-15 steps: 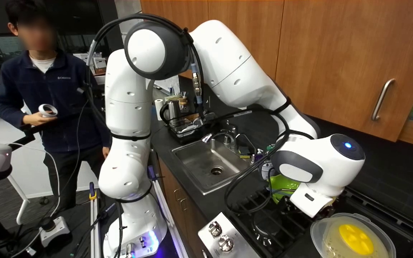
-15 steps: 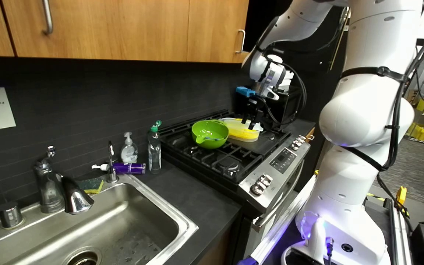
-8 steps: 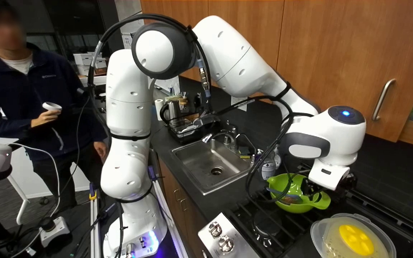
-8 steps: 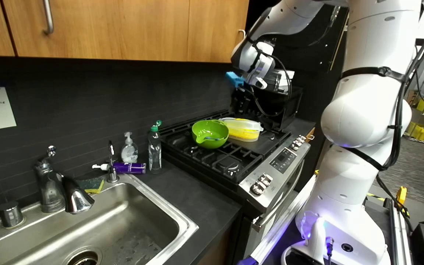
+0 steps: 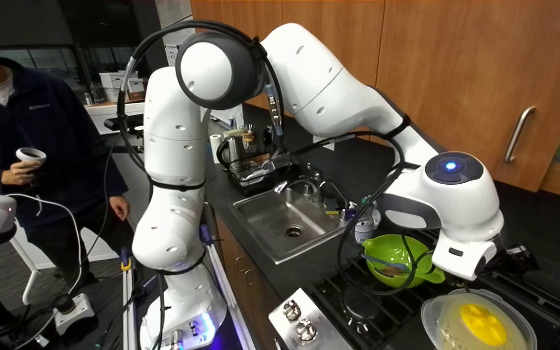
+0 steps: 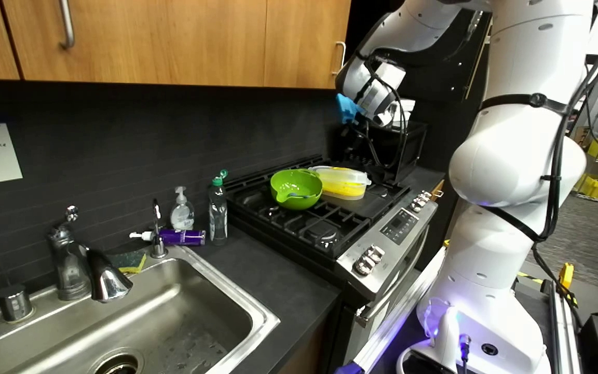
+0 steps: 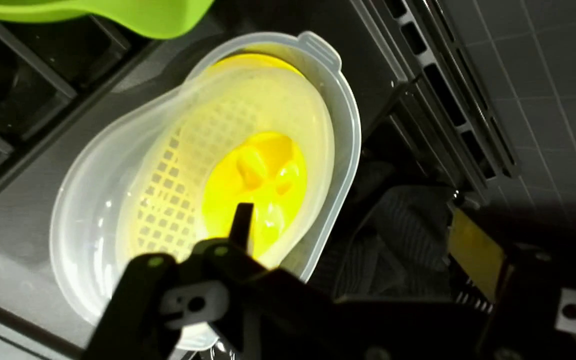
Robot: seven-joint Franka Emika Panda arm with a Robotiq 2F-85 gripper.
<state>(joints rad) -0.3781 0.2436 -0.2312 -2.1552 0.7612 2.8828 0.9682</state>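
Note:
My gripper (image 7: 358,240) stands open in the wrist view, its two fingers wide apart with nothing between them. Past them lies a dark, ribbed, cloth-like thing (image 7: 393,240), dimly lit. One finger (image 7: 241,225) overlaps in sight a translucent oval container (image 7: 350,150) with a yellow insert (image 7: 268,170); the gripper appears above it, not touching. The container (image 5: 435,316) sits on the stove. Beside it is a green bowl (image 5: 396,248) with a blue-handled utensil (image 5: 382,261) inside. In an exterior view the gripper (image 6: 348,137) is dark against a dark background, its fingers hard to make out.
The stove (image 6: 325,228) carries grates and front knobs. A sink (image 6: 185,291) with faucet, soap dispenser (image 6: 182,210) and clear bottle (image 6: 218,210) lies alongside. Wooden cabinets (image 5: 455,87) hang above. Black cables loop from the arm near the bowl. A person (image 5: 42,121) stands beyond the base.
The gripper has risen from low over the stove, then swung away from the bowl and turned at the wrist. Bowl and container have stayed put. The person has shifted left in view.

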